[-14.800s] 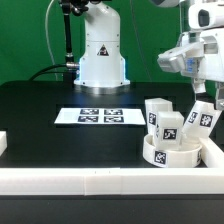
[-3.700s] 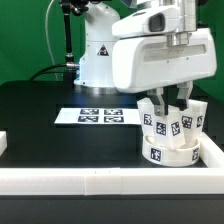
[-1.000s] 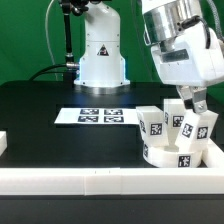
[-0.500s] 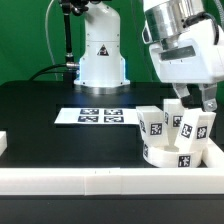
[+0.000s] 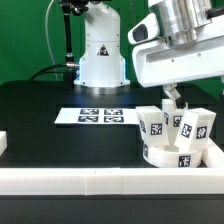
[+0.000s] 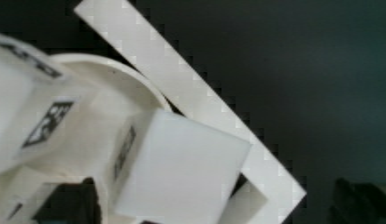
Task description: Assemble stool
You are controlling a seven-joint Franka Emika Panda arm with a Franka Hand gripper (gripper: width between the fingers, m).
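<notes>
long white plastic border rail (image 5: pixel 100 180) nearest, one. just behind it, at exterior view's right: thick round white plastic seat disc (image 5: pixel 170 153), one, with blocky white tagged legs (image 5: pixel 152 123) standing clustered on it, three visible. all look set in the seat; judged late stage, all legs in place. gripper (image 5: pixel 172 97) just above cluster, released, grasping nothing. farther back: marker board (image 5: pixel 98 116), one.
</notes>
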